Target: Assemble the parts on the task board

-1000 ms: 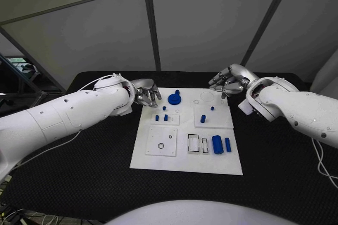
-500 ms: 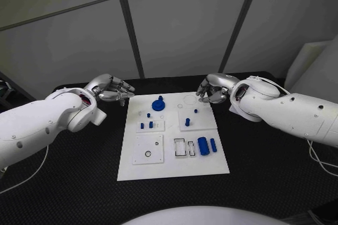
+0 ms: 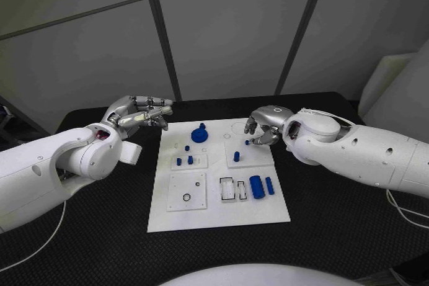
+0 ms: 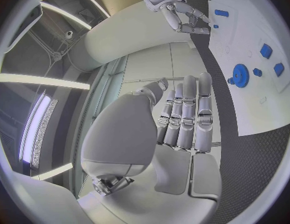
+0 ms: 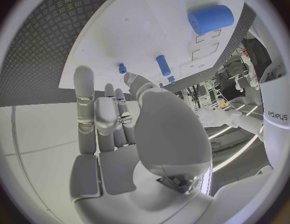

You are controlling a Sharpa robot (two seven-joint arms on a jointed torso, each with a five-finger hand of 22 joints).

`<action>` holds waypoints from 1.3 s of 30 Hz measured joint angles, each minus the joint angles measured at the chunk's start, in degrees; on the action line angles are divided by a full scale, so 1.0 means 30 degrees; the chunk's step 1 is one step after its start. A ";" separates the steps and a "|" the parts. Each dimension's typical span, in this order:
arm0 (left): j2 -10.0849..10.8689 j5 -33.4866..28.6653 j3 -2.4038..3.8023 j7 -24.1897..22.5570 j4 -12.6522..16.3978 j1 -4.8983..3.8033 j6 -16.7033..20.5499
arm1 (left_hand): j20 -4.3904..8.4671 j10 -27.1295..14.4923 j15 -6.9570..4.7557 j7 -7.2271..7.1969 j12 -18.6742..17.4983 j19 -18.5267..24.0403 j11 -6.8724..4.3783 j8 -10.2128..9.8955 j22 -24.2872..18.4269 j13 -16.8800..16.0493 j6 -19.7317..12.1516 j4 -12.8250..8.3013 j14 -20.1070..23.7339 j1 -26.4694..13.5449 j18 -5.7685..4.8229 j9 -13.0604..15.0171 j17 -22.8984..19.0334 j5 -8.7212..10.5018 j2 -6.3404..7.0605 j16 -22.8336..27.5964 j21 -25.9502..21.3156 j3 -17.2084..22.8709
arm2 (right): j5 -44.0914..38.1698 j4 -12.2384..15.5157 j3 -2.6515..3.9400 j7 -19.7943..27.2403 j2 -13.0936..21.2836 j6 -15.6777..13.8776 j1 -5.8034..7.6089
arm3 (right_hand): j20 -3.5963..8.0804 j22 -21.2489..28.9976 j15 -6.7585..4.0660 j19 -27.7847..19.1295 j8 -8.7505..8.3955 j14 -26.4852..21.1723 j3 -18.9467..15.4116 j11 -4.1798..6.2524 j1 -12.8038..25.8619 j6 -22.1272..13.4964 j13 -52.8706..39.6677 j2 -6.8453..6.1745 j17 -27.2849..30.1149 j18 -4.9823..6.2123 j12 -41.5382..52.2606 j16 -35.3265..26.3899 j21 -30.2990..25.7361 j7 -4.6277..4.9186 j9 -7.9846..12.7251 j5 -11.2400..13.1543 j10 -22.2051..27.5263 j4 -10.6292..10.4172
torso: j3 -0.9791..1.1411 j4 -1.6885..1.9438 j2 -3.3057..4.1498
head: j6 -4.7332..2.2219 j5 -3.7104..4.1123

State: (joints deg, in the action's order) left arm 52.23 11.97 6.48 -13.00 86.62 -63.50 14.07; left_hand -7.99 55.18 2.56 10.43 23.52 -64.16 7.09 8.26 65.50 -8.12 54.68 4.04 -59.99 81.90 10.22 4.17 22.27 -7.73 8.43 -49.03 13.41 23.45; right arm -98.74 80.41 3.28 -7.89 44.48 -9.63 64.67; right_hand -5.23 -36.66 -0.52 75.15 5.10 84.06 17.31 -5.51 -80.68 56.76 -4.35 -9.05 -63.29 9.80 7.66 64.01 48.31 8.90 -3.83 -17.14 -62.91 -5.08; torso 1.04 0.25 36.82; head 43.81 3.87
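White task board — small blue parts, possibly loose — unassembled.

Can make out the tiny holes and outlines on the task board; far right corner tucked under the right hand.

White task board carries blue parts (one gear-shaped) on a black, diamond-patterned table.
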 measured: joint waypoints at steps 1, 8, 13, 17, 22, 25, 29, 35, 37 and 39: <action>0.0036 -0.0178 -0.0001 -0.0067 0.0084 0.0016 0.0000 | 0.0000 0.0000 0.0063 0.0000 0.0000 -0.0001 0.0000 -0.0001 -0.0035 0.0000 0.0000 -0.0030 0.0064 0.0000 0.0000 -0.0020 -0.0044 0.0000 0.0000 -0.0001 -0.0065 -0.0031 | -0.0088 -0.0011 -0.0016 -0.0043 -0.0046 0.0057 -0.0032 | 0.0000 -0.0037 0.0000 0.0000 0.0000 0.0000 0.0000 0.0062 0.0000 0.0000 0.0022 0.0000 -0.0037 0.0000 -0.0073 0.0012 0.0088 0.0000 0.0000 0.0000 0.0062 0.0000 | 0.0000 -0.0009 0.0005 | 0.0018 -0.0007; 0.0156 -0.0999 -0.0008 -0.0394 0.0372 0.0043 -0.0007 | 0.0000 0.0000 0.0065 0.0001 0.0072 0.0000 0.0000 0.0000 -0.0098 0.0018 -0.0001 -0.0053 0.0065 0.0000 -0.0006 -0.0020 -0.0108 0.0000 0.0000 -0.0001 -0.0065 -0.0052 | -0.0494 -0.0183 -0.0073 -0.0224 -0.0366 0.0369 -0.0252 | 0.0001 -0.0570 0.0074 0.0000 0.0000 -0.0075 0.0014 0.0063 -0.0007 0.0012 0.0094 0.0008 -0.0395 -0.0001 -0.0073 0.0534 0.0614 0.0012 -0.0043 -0.0107 0.0061 0.0014 | -0.0005 -0.0024 0.0013 | 0.0097 0.0057; 0.0154 -0.1321 -0.0008 -0.0530 0.0413 0.0054 -0.0019 | 0.0000 0.0001 0.0065 0.0079 0.0072 -0.0001 0.0000 0.0000 -0.0182 0.0043 -0.0080 -0.0104 0.0065 0.0000 -0.0009 -0.0049 -0.0195 0.0000 0.0000 0.0075 -0.0065 -0.0102 | -0.0651 -0.0355 -0.0084 -0.0267 -0.0596 0.0509 -0.0331 | -0.0056 -0.0769 0.0142 -0.0056 -0.0095 -0.0006 0.0433 -0.0014 -0.0304 0.0160 0.0155 0.0306 -0.0480 -0.0001 -0.0072 0.0667 0.0812 0.0159 -0.0051 0.0350 -0.0016 0.0205 | 0.0000 -0.0002 0.0013 | 0.0139 0.0066; 0.0144 -0.1489 -0.0007 -0.0583 0.0424 0.0057 -0.0025 | 0.0000 0.0001 0.0065 0.0107 0.0072 -0.0001 0.0000 0.0000 -0.0201 0.0043 -0.0108 -0.0106 0.0065 0.0000 -0.0009 -0.0049 -0.0223 0.0000 0.0000 0.0074 -0.0065 -0.0104 | -0.0734 -0.0541 -0.0084 -0.0285 -0.0736 0.0628 -0.0365 | -0.0068 -0.1061 0.0142 -0.0068 -0.0095 -0.0007 0.0842 -0.0075 -0.0419 0.0249 0.0176 0.0421 -0.0640 0.0001 -0.0072 0.0949 0.1110 0.0247 -0.0078 0.0350 -0.0085 0.0241 | 0.0007 0.0000 0.0013 | 0.0189 -0.0022; 0.0139 -0.1611 -0.0007 -0.0601 0.0428 0.0058 -0.0034 | -0.0001 -0.0227 0.0066 0.0243 0.0072 -0.0001 0.0090 0.0000 -0.0338 0.0117 -0.0246 -0.0160 0.0064 0.0000 -0.0012 -0.0098 -0.0363 0.0000 0.0000 0.0074 -0.0183 -0.0157 | -0.0795 -0.0719 -0.0084 -0.0305 -0.0901 0.0769 -0.0432 | -0.0067 -0.1429 0.0142 -0.0069 -0.0095 -0.0007 0.1545 -0.0022 -0.0656 0.0445 0.0175 0.0510 -0.0784 -0.0105 -0.0071 0.1144 0.1482 0.0238 -0.0097 0.0350 -0.0275 0.0378 | 0.0013 -0.0011 0.0013 | 0.0227 -0.0088; 0.0123 -0.1652 -0.0007 -0.0601 0.0424 0.0059 -0.0047 | -0.0001 -0.0307 0.0066 0.0312 0.0071 -0.0002 0.0107 -0.0001 -0.0403 0.0141 -0.0315 -0.0160 0.0064 0.0000 -0.0013 -0.0105 -0.0433 0.0000 0.0000 0.0106 -0.0212 -0.0157 | -0.0821 -0.0780 -0.0077 -0.0315 -0.0997 0.0803 -0.0441 | -0.0067 -0.1642 0.0142 -0.0069 -0.0095 -0.0006 0.1845 -0.0034 -0.0656 0.0565 0.0172 0.0510 -0.0887 -0.0309 -0.0069 0.1295 0.1642 0.0198 -0.0096 0.0444 -0.0399 0.0444 | 0.0015 -0.0020 0.0007 | 0.0264 -0.0093; 0.0113 -0.1692 -0.0007 -0.0603 0.0419 0.0059 -0.0077 | 0.0000 -0.0374 0.0067 0.0311 0.0071 -0.0002 0.0174 0.0000 -0.0453 0.0163 -0.0315 -0.0212 0.0064 0.0036 -0.0013 -0.0104 -0.0498 0.0000 -0.0036 0.0148 -0.0212 -0.0210 | -0.0850 -0.0902 -0.0040 -0.0368 -0.1135 0.0853 -0.0458 | -0.0066 -0.2051 0.0142 -0.0069 -0.0095 -0.0007 0.2250 -0.0031 -0.0656 0.0714 0.0180 0.0510 -0.0957 -0.0309 -0.0063 0.1412 0.2074 0.0224 -0.0115 0.0518 -0.0542 0.0437 | 0.0015 -0.0020 -0.0002 | 0.0328 -0.0093; 0.0100 -0.1723 -0.0007 -0.0669 0.0408 0.0060 -0.0149 | 0.0000 -0.0440 0.0067 0.0311 0.0185 -0.0002 0.0108 -0.0001 -0.0492 0.0182 -0.0316 -0.0265 0.0064 0.0128 -0.0016 -0.0103 -0.0573 0.0000 -0.0127 0.0148 -0.0212 -0.0261 | -0.0899 -0.0965 0.0007 -0.0471 -0.1252 0.0877 -0.0505 | -0.0128 -0.2978 0.0141 0.0007 0.0010 -0.0007 0.2670 0.0165 -0.0655 0.1272 0.0125 0.0510 -0.1189 -0.0308 -0.0031 0.1738 0.2888 0.0106 -0.0217 0.0688 -0.1215 0.0606 | 0.0015 -0.0018 -0.0009 | 0.0381 -0.0132; 0.0100 -0.1731 -0.0007 -0.0687 0.0395 0.0060 -0.0190 | 0.0000 -0.0440 0.0067 0.0263 0.0185 -0.0002 0.0108 0.0148 -0.0537 0.0182 -0.0268 -0.0265 0.0064 0.0236 -0.0016 -0.0084 -0.0630 0.0000 -0.0235 0.0148 -0.0212 -0.0261 | -0.0917 -0.0976 0.0017 -0.0536 -0.1270 0.0874 -0.0514 | -0.0077 -0.3283 0.0142 0.0157 0.0061 -0.0007 0.2792 0.0248 -0.0655 0.1360 0.0100 0.0509 -0.1299 -0.0307 0.0069 0.1897 0.3150 0.0058 -0.0228 0.0728 -0.1381 0.0722 | 0.0015 -0.0018 -0.0009 | 0.0412 -0.0159; 0.0096 -0.1737 -0.0006 -0.0699 0.0382 0.0060 -0.0245 | -0.0001 -0.0440 0.0067 0.0132 0.0339 -0.0002 0.0108 0.0225 -0.0566 0.0205 -0.0137 -0.0367 0.0064 0.0251 -0.0016 -0.0045 -0.0700 0.0000 -0.0250 0.0148 -0.0212 -0.0248 | -0.0945 -0.0975 0.0020 -0.0613 -0.1294 0.0841 -0.0530 | -0.0045 -0.3618 0.0142 0.0219 0.0061 -0.0007 0.3112 0.0224 -0.0787 0.1467 0.0062 0.0640 -0.1393 -0.0308 0.0068 0.1999 0.3448 0.0061 -0.0236 0.1072 -0.1505 0.0930 | 0.0015 -0.0018 -0.0011 | 0.0421 -0.0194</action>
State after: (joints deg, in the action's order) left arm 52.52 6.76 6.46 -15.10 87.77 -63.32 13.34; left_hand -7.99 53.86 2.76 10.83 24.53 -64.16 7.41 8.94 63.81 -7.50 54.26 2.94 -59.80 82.65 10.17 4.03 20.18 -7.73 7.67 -48.59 12.77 22.71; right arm -101.58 77.48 3.34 -9.72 40.60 -7.11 63.08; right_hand -5.37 -47.52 -0.09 75.81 5.28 84.03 26.65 -4.84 -83.04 61.16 -4.16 -7.12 -67.47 8.88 7.87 70.00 58.66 9.09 -4.54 -13.93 -67.43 -2.29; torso 1.09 0.19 36.79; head 45.07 3.29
